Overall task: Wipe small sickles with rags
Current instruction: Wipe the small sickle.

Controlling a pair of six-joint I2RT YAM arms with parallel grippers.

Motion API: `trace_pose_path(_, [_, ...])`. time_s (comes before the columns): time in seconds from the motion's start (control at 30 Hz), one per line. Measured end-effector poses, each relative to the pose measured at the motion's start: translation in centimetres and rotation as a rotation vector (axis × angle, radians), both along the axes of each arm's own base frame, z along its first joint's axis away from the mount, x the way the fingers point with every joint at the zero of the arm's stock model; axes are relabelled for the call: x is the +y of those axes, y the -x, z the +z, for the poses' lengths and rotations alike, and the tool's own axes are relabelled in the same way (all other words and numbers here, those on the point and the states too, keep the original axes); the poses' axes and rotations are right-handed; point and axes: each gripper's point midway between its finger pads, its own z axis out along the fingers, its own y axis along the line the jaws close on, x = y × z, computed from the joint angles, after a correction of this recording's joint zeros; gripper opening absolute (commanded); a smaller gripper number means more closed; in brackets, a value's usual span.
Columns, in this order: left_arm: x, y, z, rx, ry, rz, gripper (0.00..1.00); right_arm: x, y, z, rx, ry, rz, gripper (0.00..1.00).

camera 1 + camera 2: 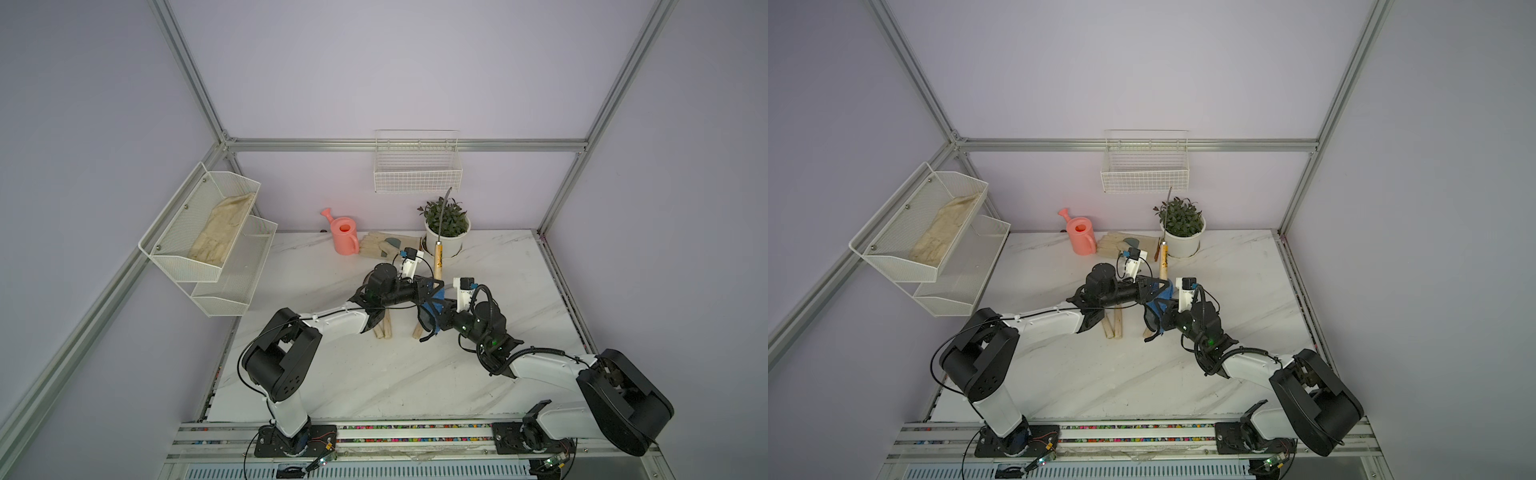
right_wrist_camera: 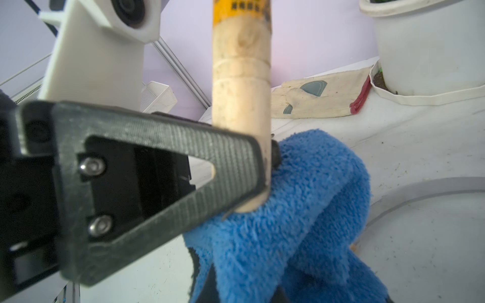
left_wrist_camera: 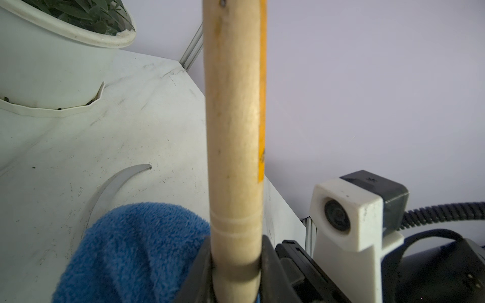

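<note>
Standing roughly upright above the table (image 1: pixel 374 374), one sickle (image 1: pixel 438 254) is held by the butt of its handle in the left gripper (image 3: pixel 236 267), whose jaws are clamped on it. The blade is pointed up past the plant (image 1: pixel 442 214). This grip is judged to leave the rest of the handle and the whole blade free for wiping, and to direct the edge away from both arms.

The right gripper (image 1: pixel 439 312) is closed on the rag (image 2: pixel 301 210), which is bunched into a thick pad. The pad is pressed against the foot of the handle, just beside the left fingers (image 2: pixel 170 141). Bunching is judged to put padding between jaws and metal. A stroke up toward the blade is probably required next.

Three more sickles (image 1: pixel 384 328) lie on the table beneath the arms. Their handle ends are shown in both top views.

Containers:
- Wall basket (image 1: pixel 417 174): no contents are seen.
- Mesh rack (image 1: pixel 226 301): a beige cloth item (image 1: pixel 222 232) is held in the upper tier; nothing is seen in the lower tier.
- Pot (image 1: pixel 446 243): the plant.
- Can (image 1: pixel 345 237): contents cannot be told.

Gloves (image 1: pixel 386 245) lie on the table between can and pot.
</note>
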Motion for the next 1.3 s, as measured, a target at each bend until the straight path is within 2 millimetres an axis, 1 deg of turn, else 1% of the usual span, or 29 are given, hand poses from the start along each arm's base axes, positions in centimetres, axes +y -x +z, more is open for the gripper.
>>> trace_pose_path(0.1, [0.2,-0.1,-0.3,-0.006,-0.012,0.011,0.00,0.5,-0.2,-0.4,0.014,0.002,0.014,0.00])
trace_pose_path(0.23, [0.3,-0.2,-0.7,0.002,-0.026,0.018,0.00,1.1,-0.1,-0.8,0.024,0.002,0.033,0.00])
trace_pose_path(0.5, [0.4,-0.3,-0.7,-0.003,-0.031,0.025,0.00,0.4,-0.5,-0.8,0.027,0.008,0.001,0.00])
trace_pose_path(0.77, [0.4,-0.3,-1.1,-0.005,-0.050,0.028,0.00,0.7,-0.1,-0.7,0.040,-0.005,0.024,0.00])
trace_pose_path(0.87, [0.4,-0.3,-1.0,-0.011,-0.051,0.028,0.00,0.4,-0.1,-0.3,0.035,-0.005,0.010,0.00])
trace_pose_path(0.97, [0.4,-0.2,-0.9,-0.019,-0.058,0.032,0.00,0.3,-0.2,-0.4,0.041,-0.005,0.001,0.00])
trace_pose_path(1.1, [0.7,0.2,-0.7,-0.044,-0.093,0.056,0.00,-0.8,-1.0,-0.9,0.060,-0.011,-0.032,0.00])
trace_pose_path(1.2, [1.0,1.0,-0.9,-0.058,-0.133,0.059,0.00,-2.8,-2.0,-1.5,0.081,-0.020,-0.093,0.00])
trace_pose_path(1.3, [1.0,2.1,-1.8,-0.064,-0.189,0.055,0.00,-4.3,-2.7,-2.1,0.100,-0.034,-0.135,0.00])
